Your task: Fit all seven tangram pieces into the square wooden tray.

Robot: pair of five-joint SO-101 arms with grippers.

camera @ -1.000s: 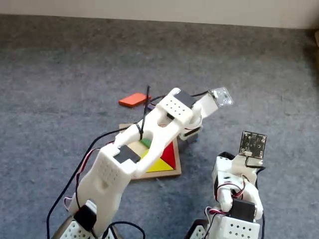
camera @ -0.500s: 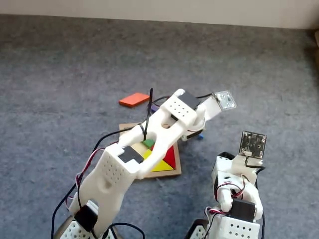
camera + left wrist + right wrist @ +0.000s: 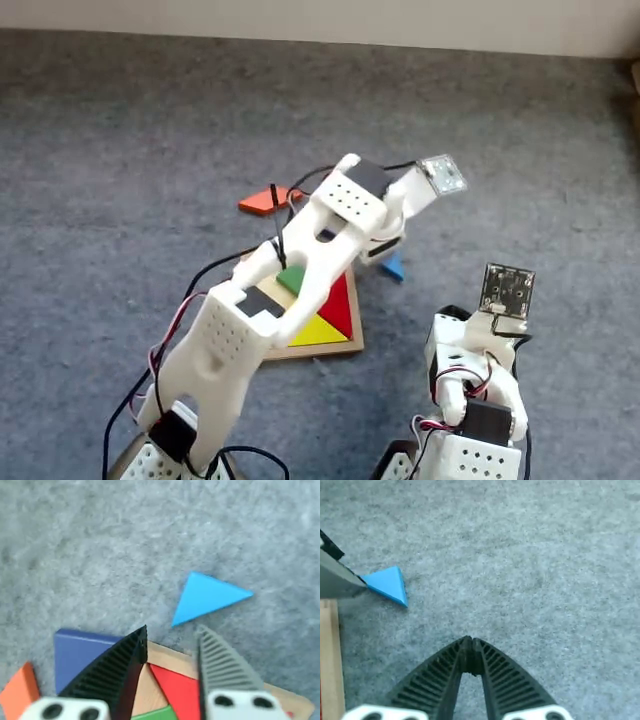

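The wooden tray [image 3: 165,656], a red piece [image 3: 177,690] and a green piece [image 3: 155,714] seated in it, lies beneath the left hand [image 3: 172,628]. A flat sky-blue triangle [image 3: 207,597] lies on the carpet [image 3: 150,530] just beyond its tips. That hand is half open, empty. The right hand [image 3: 471,641] is closed, empty.

No legible text, labels or numbers — none on arms, pieces, tray.

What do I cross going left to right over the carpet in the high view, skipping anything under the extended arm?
orange piece → light blue triangle → folded right arm
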